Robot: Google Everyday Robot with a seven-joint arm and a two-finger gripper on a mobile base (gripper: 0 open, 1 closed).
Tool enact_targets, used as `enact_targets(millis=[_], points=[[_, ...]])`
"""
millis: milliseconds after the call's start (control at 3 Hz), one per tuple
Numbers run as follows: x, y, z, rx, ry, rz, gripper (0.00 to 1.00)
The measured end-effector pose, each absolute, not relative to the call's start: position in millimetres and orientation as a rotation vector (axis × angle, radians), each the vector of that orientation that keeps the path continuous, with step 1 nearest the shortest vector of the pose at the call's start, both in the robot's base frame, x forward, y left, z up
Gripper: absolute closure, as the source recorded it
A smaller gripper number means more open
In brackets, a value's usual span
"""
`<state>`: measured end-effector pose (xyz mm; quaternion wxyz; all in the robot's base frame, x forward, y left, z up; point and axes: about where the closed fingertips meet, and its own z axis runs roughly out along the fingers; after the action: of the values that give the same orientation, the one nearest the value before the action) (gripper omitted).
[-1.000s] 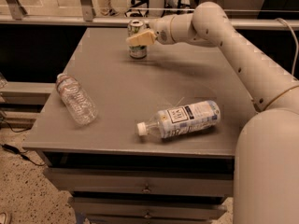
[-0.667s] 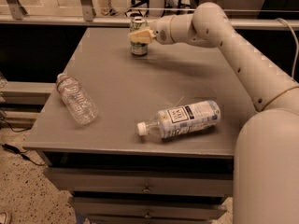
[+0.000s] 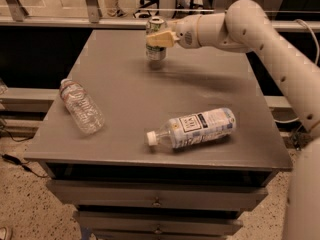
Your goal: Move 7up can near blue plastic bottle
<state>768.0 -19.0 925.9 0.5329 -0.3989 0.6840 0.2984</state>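
Gripper (image 3: 157, 38) clamped on the 7up can (image 3: 156, 53) near the far edge of the table (image 3: 125, 84).

Its pale fingers (image 3: 162, 38) close on the can's middle from the right. The can stands upright with its silver top showing above them, and whether its base touches the grey top or sits just off it cannot be told. The white arm (image 3: 250, 29) reaches in from the right side. The blue plastic bottle (image 3: 202, 127) lies on its side well apart from the can, near the front of the table, with its white cap pointing left. A crinkled clear bottle (image 3: 81, 105) lies on its side by the left edge. Drawers (image 3: 157, 198) sit under the tabletop.
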Motion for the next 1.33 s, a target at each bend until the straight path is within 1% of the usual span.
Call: enact_targets(millis=[667, 1000, 1333], points=[[694, -72, 941, -1.03, 1.678, 0.643, 1.0], [644, -104, 932, -1.112, 1.671, 0.665, 1.0], [617, -125, 924, -1.148, 1.652, 0.693, 1.0]])
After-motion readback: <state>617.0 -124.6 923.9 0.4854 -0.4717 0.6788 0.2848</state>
